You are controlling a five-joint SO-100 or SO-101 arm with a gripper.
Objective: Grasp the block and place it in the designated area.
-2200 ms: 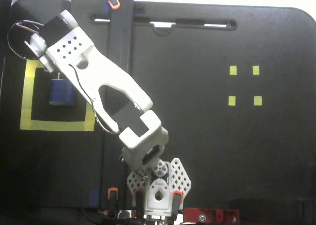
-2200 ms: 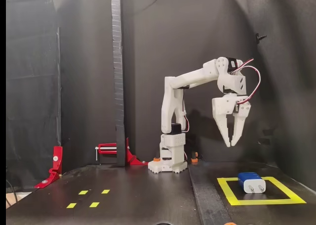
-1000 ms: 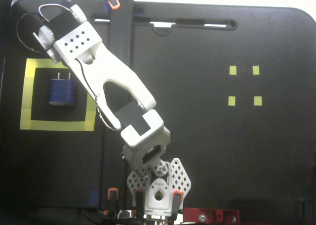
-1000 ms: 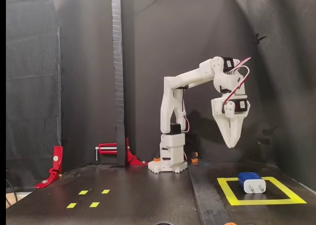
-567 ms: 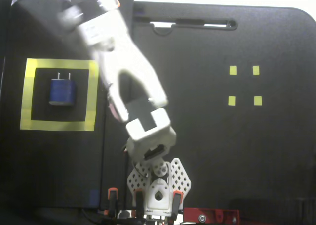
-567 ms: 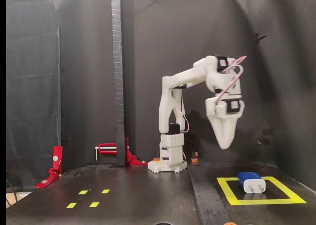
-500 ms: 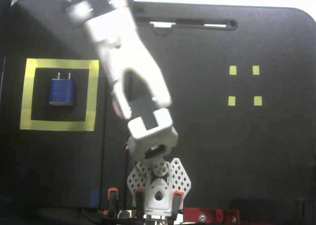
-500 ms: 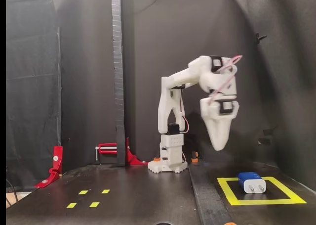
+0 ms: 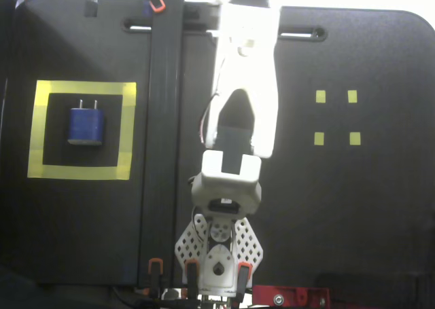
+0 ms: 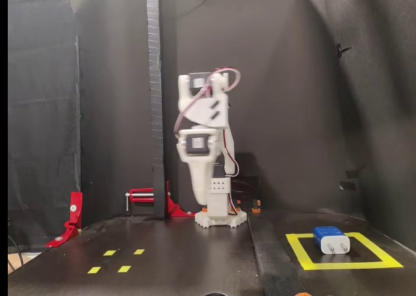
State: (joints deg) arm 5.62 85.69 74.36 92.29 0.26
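The block [image 9: 85, 125] lies flat inside the yellow square [image 9: 80, 89], unmoved, prongs toward 12 o'clock in the top-down fixed view. The arm [image 9: 239, 112] has swung away from the square and now stands over the desk's [image 9: 340, 207] middle, well apart from the block. The claw [image 10: 199, 193] hangs down, empty; it is shut. Four small yellow marks [image 9: 336, 117] sit at 3 o'clock. A black post [image 10: 155, 101] stands beside the arm.

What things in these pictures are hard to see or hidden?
- The claw: blurred in the side fixed view; in the top-down fixed view it is lost in glare at the top edge.
- The block: its prongs are tiny in the top-down view.
- The block's back end: faces away in the side view.
- The yellow square's right corner: nearly at the side view's edge.
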